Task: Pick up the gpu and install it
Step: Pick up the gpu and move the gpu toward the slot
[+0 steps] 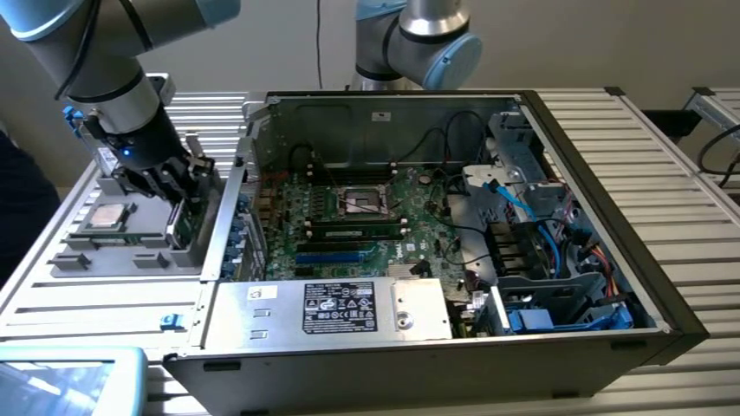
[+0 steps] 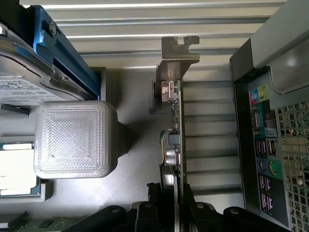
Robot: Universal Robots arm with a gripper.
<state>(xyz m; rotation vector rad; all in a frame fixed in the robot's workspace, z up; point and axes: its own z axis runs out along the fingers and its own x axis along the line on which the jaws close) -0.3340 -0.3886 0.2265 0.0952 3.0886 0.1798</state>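
The gpu (image 2: 176, 111) is a thin green card standing on edge in the grey parts tray (image 1: 81, 260), its silvery bracket (image 2: 177, 50) at the end away from the wrist. My gripper (image 2: 172, 203) has come down over its near end, and the dark fingers (image 2: 153, 200) press against both faces of the card. In the exterior view my gripper (image 1: 176, 186) sits low over the tray at the exterior view's left, just outside the computer case (image 1: 578, 113), and the gpu (image 1: 182, 227) shows as a thin strip under it.
The open case holds the motherboard (image 1: 347, 217), a silver power supply (image 1: 347, 308) and blue cables (image 1: 543, 260). Beside the card sit a grey block (image 2: 72, 137), a hard drive (image 2: 19, 87) and a processor (image 1: 110, 217). A second arm (image 1: 417, 35) stands behind the case.
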